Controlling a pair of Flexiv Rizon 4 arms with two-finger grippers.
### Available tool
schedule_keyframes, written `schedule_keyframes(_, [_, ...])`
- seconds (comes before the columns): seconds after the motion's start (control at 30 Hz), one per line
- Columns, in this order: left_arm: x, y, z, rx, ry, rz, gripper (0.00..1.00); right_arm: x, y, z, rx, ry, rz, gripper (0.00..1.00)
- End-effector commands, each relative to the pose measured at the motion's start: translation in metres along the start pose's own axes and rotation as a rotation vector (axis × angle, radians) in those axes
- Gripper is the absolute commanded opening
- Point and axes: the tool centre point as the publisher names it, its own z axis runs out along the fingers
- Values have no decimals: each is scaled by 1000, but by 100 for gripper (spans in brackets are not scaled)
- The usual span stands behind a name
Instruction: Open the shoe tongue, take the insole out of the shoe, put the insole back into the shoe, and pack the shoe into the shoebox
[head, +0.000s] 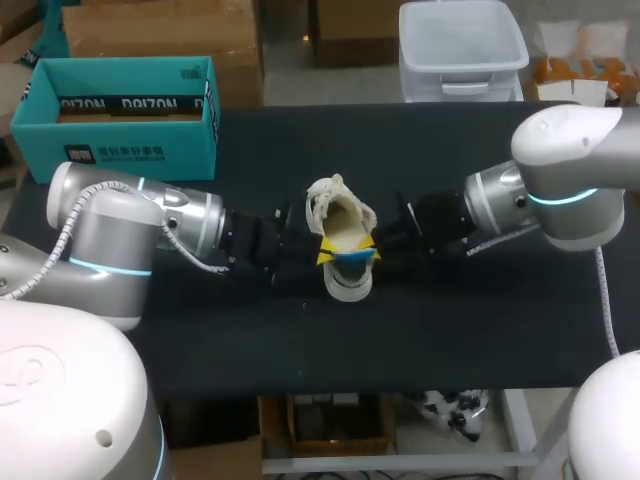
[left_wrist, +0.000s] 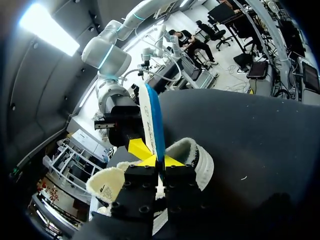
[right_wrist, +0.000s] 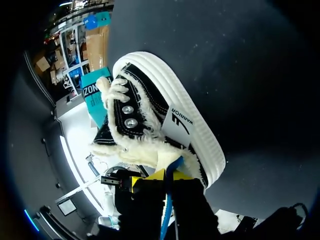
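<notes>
A black high-top shoe (head: 340, 215) with cream fleece lining lies in the middle of the black table, heel toward the front edge. A white-and-blue insole (head: 350, 263) sticks up out of its heel opening. My left gripper (head: 327, 250) comes in from the left and my right gripper (head: 368, 245) from the right, and they meet at the heel. In the left wrist view the insole (left_wrist: 151, 120) stands on edge, pinched by the left gripper (left_wrist: 159, 162). In the right wrist view its blue edge (right_wrist: 170, 170) runs between the shut right gripper (right_wrist: 167, 176). The teal shoebox (head: 120, 110) stands open at the back left.
The black table top (head: 480, 330) stretches bare in front of the shoe and on both sides of it. Both forearms lie low across the table's middle, to the left and right of the shoe.
</notes>
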Motion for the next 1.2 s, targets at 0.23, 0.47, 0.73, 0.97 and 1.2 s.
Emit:
schedule_keyframes(0.23, [0,-5,0,-7,-1,12,0,2,4,7,-31,5,-52,0])
schedule_keyframes(0.47, [-6,-19,-6,11,-8,35,64,10,-11,-2,-53,2,-62,0])
schedule_keyframes(0.73, [-6,-25,-7,10,-11,34,85,9,-24,-9,-57,-14,-57,0])
schedule_keyframes(0.97, [-3,-26,-10,2,-22,19,69,10,-23,-13,-40,-5,-63,0])
schedule_keyframes(1.2, [1,-23,-13,-13,-26,4,37,12,-1,-5,18,-6,-73,0])
